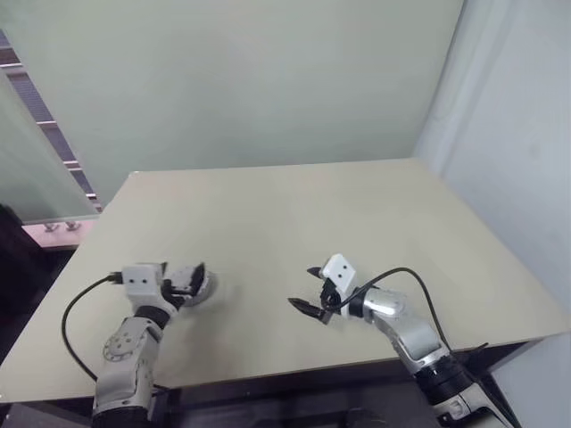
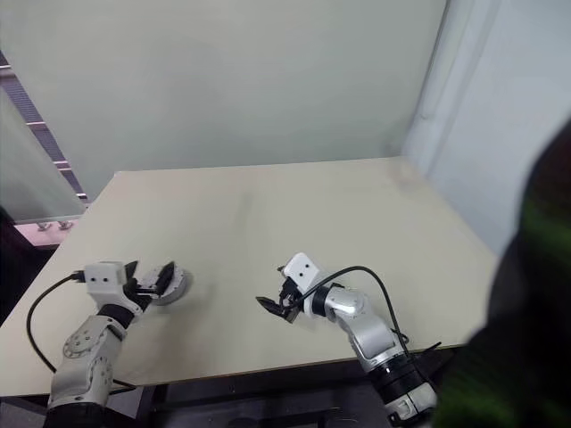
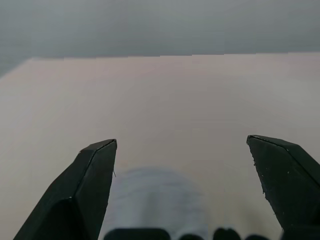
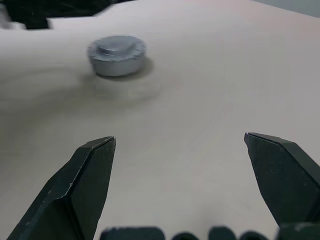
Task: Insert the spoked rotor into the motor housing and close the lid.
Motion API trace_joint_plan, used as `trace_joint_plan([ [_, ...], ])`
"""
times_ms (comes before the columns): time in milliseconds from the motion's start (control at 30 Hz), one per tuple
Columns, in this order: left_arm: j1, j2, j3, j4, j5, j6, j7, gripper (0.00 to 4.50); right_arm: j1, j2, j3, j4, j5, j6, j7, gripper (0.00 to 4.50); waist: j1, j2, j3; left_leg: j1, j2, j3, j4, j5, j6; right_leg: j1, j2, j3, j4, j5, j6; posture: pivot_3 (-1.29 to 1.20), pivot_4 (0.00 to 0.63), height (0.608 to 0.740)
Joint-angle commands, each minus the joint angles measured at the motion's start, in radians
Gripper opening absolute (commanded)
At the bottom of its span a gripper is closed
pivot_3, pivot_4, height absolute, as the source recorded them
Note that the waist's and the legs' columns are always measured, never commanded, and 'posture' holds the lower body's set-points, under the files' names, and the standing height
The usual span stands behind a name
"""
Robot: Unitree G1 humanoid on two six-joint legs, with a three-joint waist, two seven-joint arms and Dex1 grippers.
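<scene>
Both jaws gape empty: left gripper just above the closed motor housing, right gripper well apart; a careless sweep could knock it.

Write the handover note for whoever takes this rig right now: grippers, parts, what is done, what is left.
Left gripper: open, empty, just above the table by the grey round assembly.
Right gripper: open, empty, low over bare table, pointing toward the assembly.
Parts: a single grey round unit with a raised centre sits flat on the table near the left gripper. No separate copper-wound rotor lies on the table, so it appears to be already inside with the lid on.
Done: apparently insertion and lid placement.
Left: check that the lid is fully seated, then draw both arms back.
</scene>
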Motion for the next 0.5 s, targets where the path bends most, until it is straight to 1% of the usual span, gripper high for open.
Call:
trace_joint_plan([
  [33, 0.048, 0.055, -0.077, -0.213, -0.037, 0.102, -0.099, 4.47, 0.026, -0.026, -0.080, -0.087, 0.031, 0.024, -0.028, 4.50, 0.000, 0.000, 0.000, 0.001, 0.000, 0.000, 0.000, 0.000, 0.000, 0.000, 0.000, 0.000, 0.000, 0.000, 0.000, 0.00, 0.000, 0.740],
  [100, 0.070, 0.066, -0.102, -0.287, -0.048, 0.153, -0.112, 4.47, 0.058, -0.042, -0.106, -0.118, 0.034, 0.041, -0.043, 4.50, 0.000, 0.001, 0.000, 0.002, 0.000, 0.000, -0.001, 0.000, 0.000, 0.001, 0.000, 0.000, 0.000, 0.000, 0.000, 0.00, 0.000, 0.740],
  [233, 0.077, 0.062, -0.122, -0.343, -0.053, 0.206, -0.112, 4.47, 0.100, -0.052, -0.131, -0.152, 0.037, 0.063, -0.061, 4.50, -0.001, 0.001, 0.001, 0.006, 0.003, 0.001, -0.001, 0.000, 0.000, 0.004, 0.002, 0.000, 0.000, -0.001, -0.002, 0.00, 0.000, 0.740],
  [333, 0.085, 0.054, -0.134, -0.358, -0.050, 0.221, -0.116, 4.47, 0.112, -0.049, -0.135, -0.158, 0.039, 0.068, -0.066, 4.50, -0.001, 0.002, 0.001, 0.012, 0.008, 0.005, -0.002, 0.000, 0.000, 0.008, 0.005, 0.000, 0.000, -0.002, -0.002, 0.00, 0.000, 0.740],
  [500, 0.092, 0.035, -0.142, -0.354, -0.035, 0.213, -0.105, 4.47, 0.095, -0.050, -0.133, -0.134, 0.039, 0.064, -0.066, 4.50, 0.000, 0.002, 0.001, 0.012, 0.011, 0.005, -0.001, 0.000, 0.000, 0.008, 0.009, 0.000, 0.000, -0.002, -0.002, 0.00, 0.000, 0.740],
])
